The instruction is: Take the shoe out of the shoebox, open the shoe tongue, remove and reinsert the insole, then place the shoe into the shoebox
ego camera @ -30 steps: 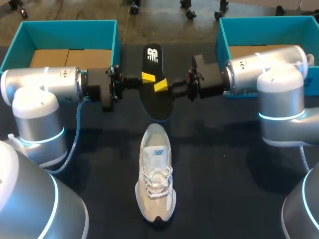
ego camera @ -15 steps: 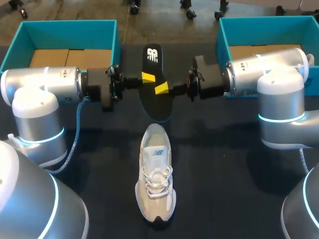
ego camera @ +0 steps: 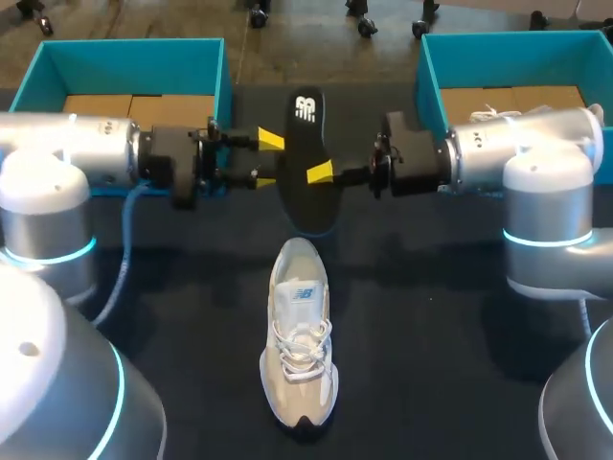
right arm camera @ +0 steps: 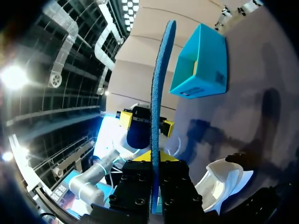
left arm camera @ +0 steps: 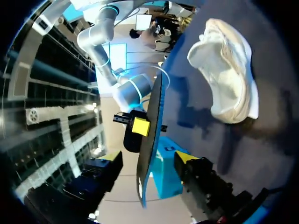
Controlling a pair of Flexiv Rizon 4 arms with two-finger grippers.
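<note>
At upper middle, right jaws pinch the insole (ego camera: 302, 196) above the counter (ego camera: 431, 316); left jaws are spread near it; held at one edge, it may slip.

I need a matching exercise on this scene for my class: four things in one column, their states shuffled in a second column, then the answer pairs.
Column 1
1. insole
2. shoe
3. left pincer
4. right pincer

Column 2
A. open, just beside the insole
B. white, resting on the table
C. black, held up in the air
D. shut on the insole

Pairs: 1-C, 2-B, 3-A, 4-D
</note>
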